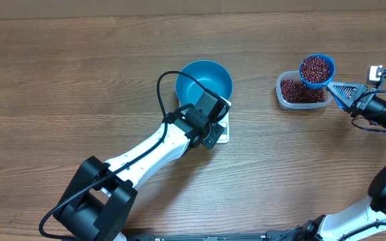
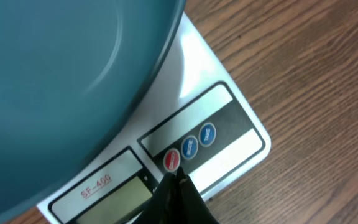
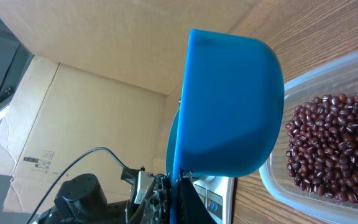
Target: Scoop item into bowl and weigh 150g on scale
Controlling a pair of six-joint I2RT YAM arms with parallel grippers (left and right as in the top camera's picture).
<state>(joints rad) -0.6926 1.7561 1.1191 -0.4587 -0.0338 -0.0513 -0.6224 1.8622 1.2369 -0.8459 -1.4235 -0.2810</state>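
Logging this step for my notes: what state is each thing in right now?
Bowl: empty, on the scale.
Scale: display blank where visible.
Scoop: full of beans, above the tub's edge.
Tub: open, holding beans.
Left pincer: shut, tip at red button.
Right pincer: shut on scoop handle.

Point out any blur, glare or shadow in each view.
Overhead: evenly lit and sharp across the wooden table. Left wrist: the blue bowl is a soft, out-of-focus mass; a pale sheen lies on the scale beside it. Right wrist: the scoop is shaded underneath, the beans crisp.
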